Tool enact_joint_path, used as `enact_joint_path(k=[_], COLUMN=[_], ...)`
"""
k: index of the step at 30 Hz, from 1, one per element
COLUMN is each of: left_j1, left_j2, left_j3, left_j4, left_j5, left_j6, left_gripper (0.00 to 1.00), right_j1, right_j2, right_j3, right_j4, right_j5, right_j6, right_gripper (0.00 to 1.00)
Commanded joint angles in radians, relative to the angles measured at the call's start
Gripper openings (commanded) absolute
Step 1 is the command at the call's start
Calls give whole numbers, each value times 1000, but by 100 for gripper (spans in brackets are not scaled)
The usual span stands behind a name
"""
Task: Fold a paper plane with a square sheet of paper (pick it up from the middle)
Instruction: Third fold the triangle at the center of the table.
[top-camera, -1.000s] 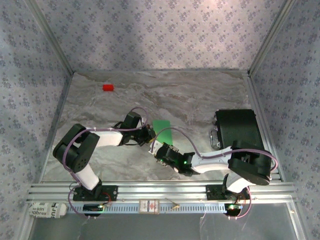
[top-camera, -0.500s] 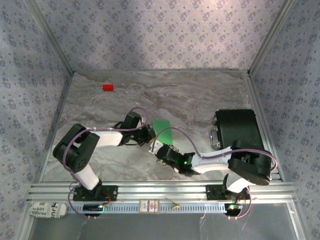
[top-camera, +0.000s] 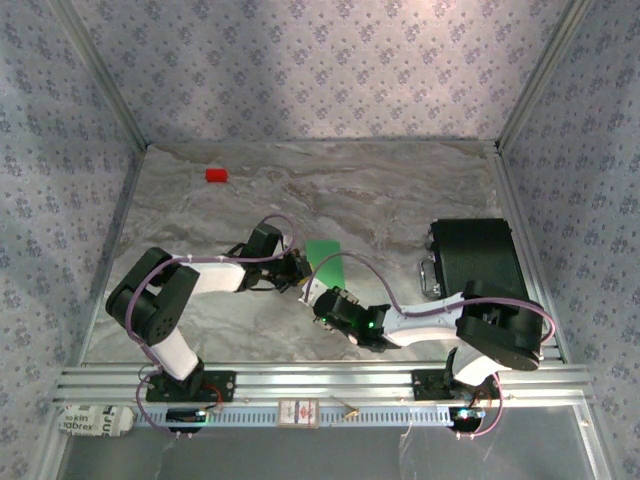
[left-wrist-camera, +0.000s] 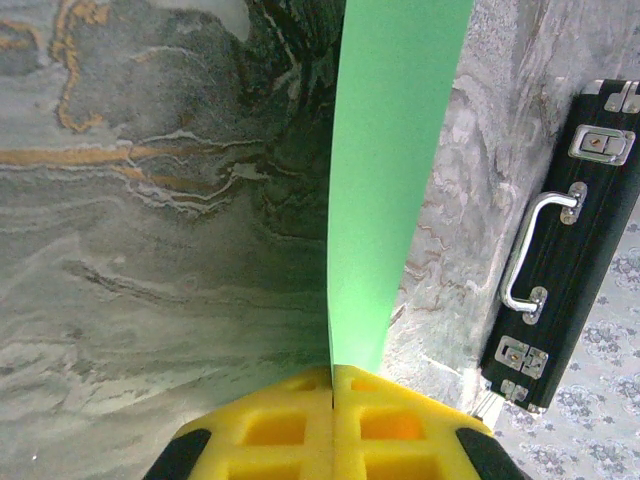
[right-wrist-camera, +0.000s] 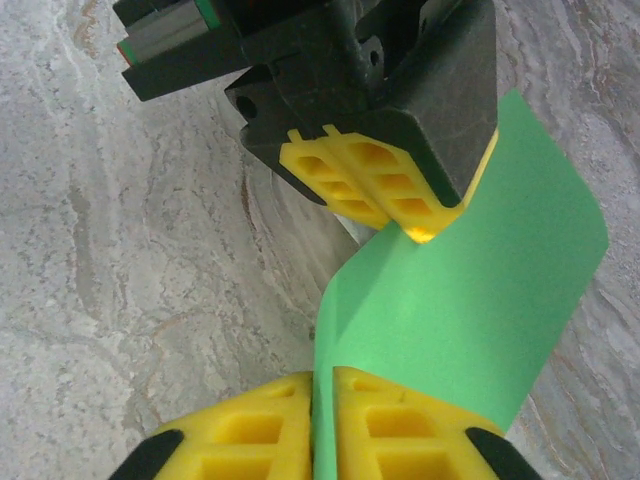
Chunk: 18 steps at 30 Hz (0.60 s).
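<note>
The square sheet of paper (top-camera: 322, 252) is bright green and held off the table, curved between both grippers. My left gripper (left-wrist-camera: 332, 375) is shut on one edge of it, and the sheet (left-wrist-camera: 390, 180) rises away from the yellow fingertips as a narrow strip. My right gripper (right-wrist-camera: 322, 385) has its yellow fingers still closing on the sheet's (right-wrist-camera: 480, 320) lower edge. In the right wrist view the left gripper (right-wrist-camera: 380, 195) pinches the sheet just above. From the top view the left gripper (top-camera: 298, 272) and right gripper (top-camera: 318, 297) meet near the table's middle.
A black case (top-camera: 478, 262) with a metal handle lies at the right of the table, also seen in the left wrist view as a black case (left-wrist-camera: 570, 250). A small red block (top-camera: 216, 175) sits far back left. Patterned walls enclose the marbled table (top-camera: 400, 200).
The right gripper's fingers are closing onto the green sheet. Both arms have stayed almost in place.
</note>
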Motion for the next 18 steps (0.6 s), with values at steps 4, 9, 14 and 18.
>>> enact_joint_path(k=[4,9,14,18], left_j1=[14,22,29,39], left_j2=[-30,-55,-91,-135], left_j3=[-16,-14,-7,-8], left_j4=[-1,-49,-101,-177], left_j5=[9,-10,-29,-79], left_j6=[1,25,47,75], left_gripper=[9,23,43,51], right_j1=[-10,-22,-31,-58], right_j2=[-28,-44,-52,-61], right_j3=[-16,-20,-20,-5], right_j4=[-27,-42,-45,-65], right_j5=[3,-29,-66,-162], right_j6=[37,60,81,121], right_gripper=[9,6,4,4])
